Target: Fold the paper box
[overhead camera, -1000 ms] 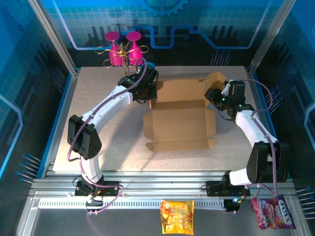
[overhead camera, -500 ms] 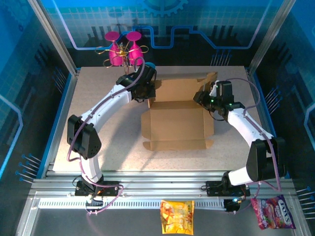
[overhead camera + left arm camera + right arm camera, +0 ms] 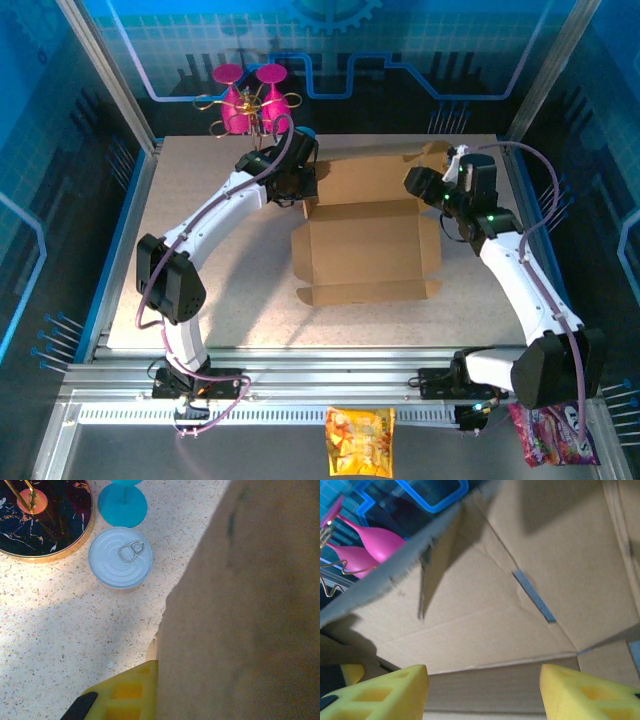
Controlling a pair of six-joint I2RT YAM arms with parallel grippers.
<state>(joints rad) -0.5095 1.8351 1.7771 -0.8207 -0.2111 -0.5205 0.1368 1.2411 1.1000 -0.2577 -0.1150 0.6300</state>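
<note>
Paper box [image 3: 365, 250]: your left gripper [image 3: 300, 192] is pinched on its far-left corner. Right gripper [image 3: 417, 184] has jaws apart and empty, facing the raised back panel. Box sits toward the table's [image 3: 250, 305] far edge, long axis left-right. Right arm is nearer the right flap.

Tin can [image 3: 120, 557] and blue glass [image 3: 250, 105] crowd beside the paper box [image 3: 365, 250].

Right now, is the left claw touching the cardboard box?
Touching. In the left wrist view the left gripper is shut on the cardboard box: its yellow finger lies flush against the flap, with no gap.
</note>
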